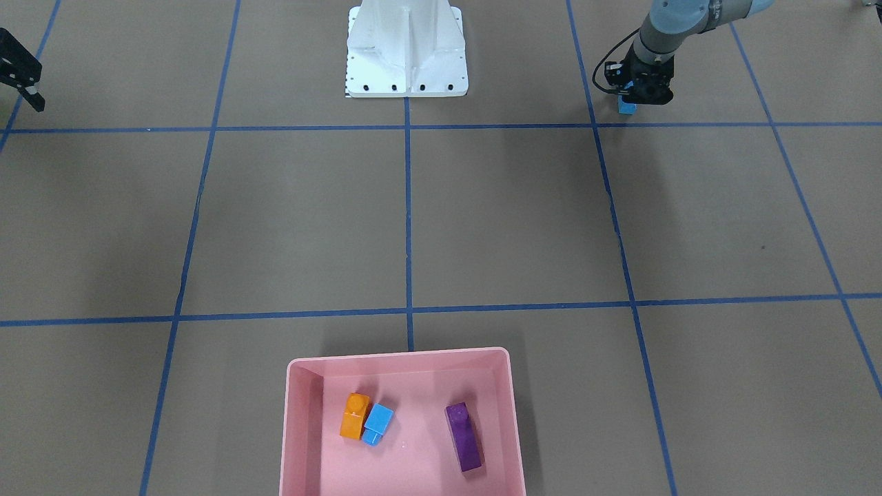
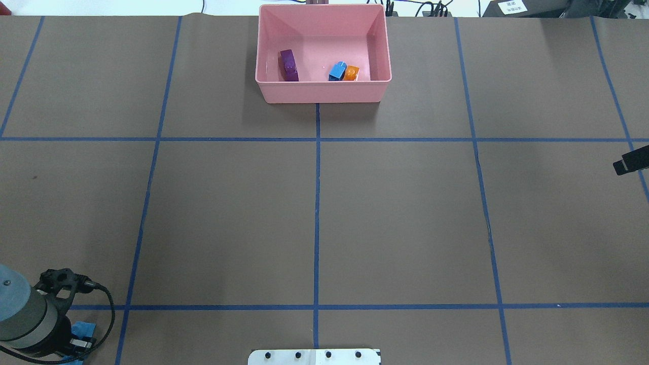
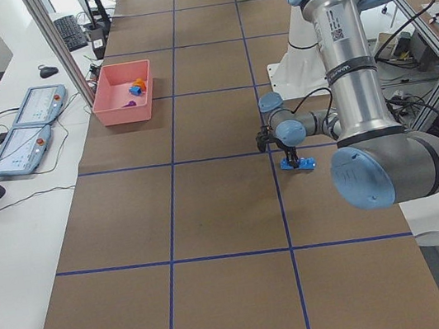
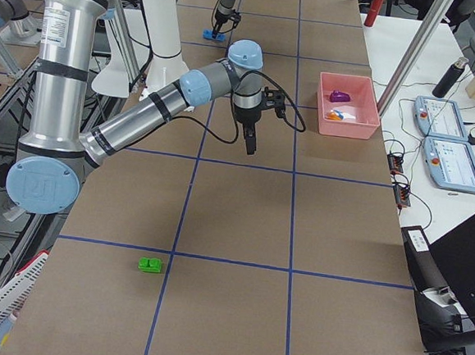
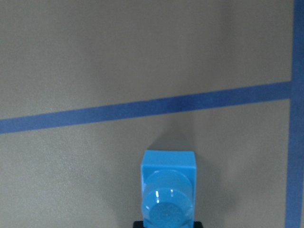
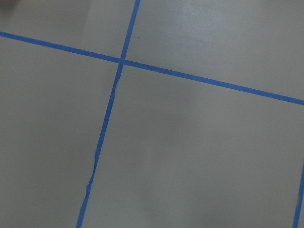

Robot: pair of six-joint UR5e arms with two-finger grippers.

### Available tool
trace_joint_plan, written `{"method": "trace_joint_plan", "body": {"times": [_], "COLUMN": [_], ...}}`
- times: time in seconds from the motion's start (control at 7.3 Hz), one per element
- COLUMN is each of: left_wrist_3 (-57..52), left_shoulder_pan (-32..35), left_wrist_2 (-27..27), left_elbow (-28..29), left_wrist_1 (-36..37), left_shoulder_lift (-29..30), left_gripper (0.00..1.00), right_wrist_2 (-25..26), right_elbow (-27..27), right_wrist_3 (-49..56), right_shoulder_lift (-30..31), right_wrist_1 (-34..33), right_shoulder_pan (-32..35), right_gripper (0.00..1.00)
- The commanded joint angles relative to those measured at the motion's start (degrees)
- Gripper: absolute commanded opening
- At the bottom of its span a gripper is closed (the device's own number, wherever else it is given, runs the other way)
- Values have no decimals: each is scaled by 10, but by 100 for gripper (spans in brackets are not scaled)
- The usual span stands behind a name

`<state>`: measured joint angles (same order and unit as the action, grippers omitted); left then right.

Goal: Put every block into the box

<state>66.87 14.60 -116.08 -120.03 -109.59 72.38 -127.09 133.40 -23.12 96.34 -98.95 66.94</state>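
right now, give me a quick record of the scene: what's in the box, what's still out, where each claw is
box: pink, three blocks inside
inside: orange block and small blue block side by side, purple block apart
still out: long blue block, green block
left claw: at the long blue block, grip unclear
right claw: over bare table, no block near

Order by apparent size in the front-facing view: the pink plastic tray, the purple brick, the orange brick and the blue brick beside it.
1. Pink plastic tray, by far.
2. Purple studded brick.
3. Orange brick and the small blue brick beside it: about alike, so unranked.
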Motion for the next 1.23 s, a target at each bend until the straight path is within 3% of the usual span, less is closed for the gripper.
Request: {"method": "trace_joint_plan", "body": {"times": [0.0, 0.27, 0.82, 0.96, 1.1], "left_wrist_3": [2, 8, 8, 9, 11], "left_shoulder_pan": [6, 25, 199, 228, 250], "left_wrist_2": [-3, 3, 3, 2, 2], "left_elbow": [-37, -71, -66, -64, -55], "left_wrist_1": [1, 2, 15, 57, 141], "left_shoulder_lift": [0, 22, 159, 205, 291], "left_gripper": [0, 0, 0, 0, 0], "right_wrist_2": [0, 0, -14, -26, -30], "right_elbow": [-2, -11, -36, -54, -65], "right_wrist_3": [0, 20, 143, 178, 211], "right_shoulder_lift": [1, 5, 48, 53, 65], "right_wrist_1": [0, 1, 1, 1, 2], "right_shoulder_pan": [2, 5, 48, 68, 81], "right_gripper": [100, 100, 100, 100, 100]}}
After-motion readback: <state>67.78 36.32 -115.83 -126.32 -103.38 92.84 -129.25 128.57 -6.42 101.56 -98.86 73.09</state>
